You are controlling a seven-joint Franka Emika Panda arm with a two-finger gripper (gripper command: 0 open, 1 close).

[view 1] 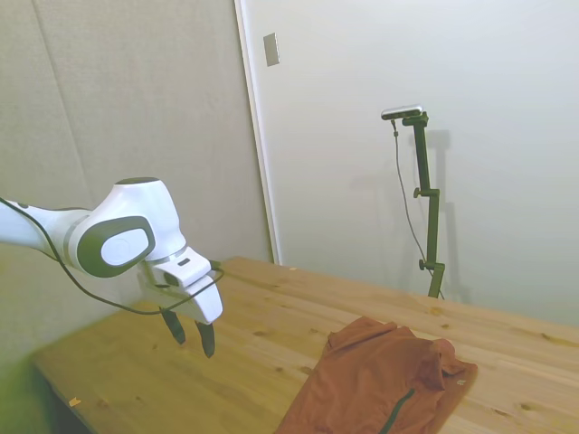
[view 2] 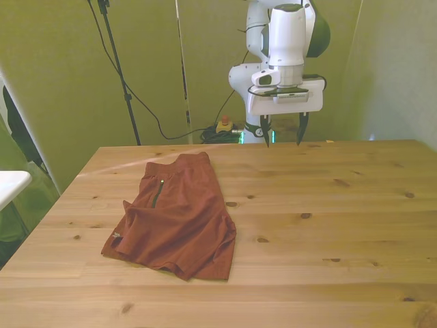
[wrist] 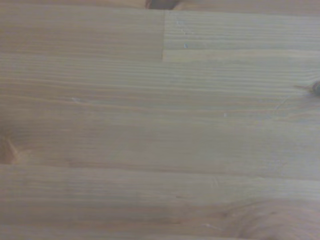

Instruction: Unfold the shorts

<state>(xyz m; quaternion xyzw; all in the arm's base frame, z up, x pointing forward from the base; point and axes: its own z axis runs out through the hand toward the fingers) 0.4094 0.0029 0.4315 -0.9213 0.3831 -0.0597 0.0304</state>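
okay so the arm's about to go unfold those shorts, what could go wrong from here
1. The shorts lie folded in layers, so the open gripper, now hanging empty well away over bare table, may pinch several layers and drag the whole bundle instead of opening it.
2. They sit toward the front view's left, near the table's edge, so a pull that way might slide them off.
3. The wrist view shows only wood, so it cannot guide aiming yet.

The surface is pale wood in glued planks, with a clear grain, dark knots and a smooth, faintly satin finish; close up in the wrist view its boards show fine streaks and little sheen. The shorts are soft matt rust-orange cloth, creased and rumpled. The arm's shell looks like glossy white plastic, and the fingers are dark and matt.
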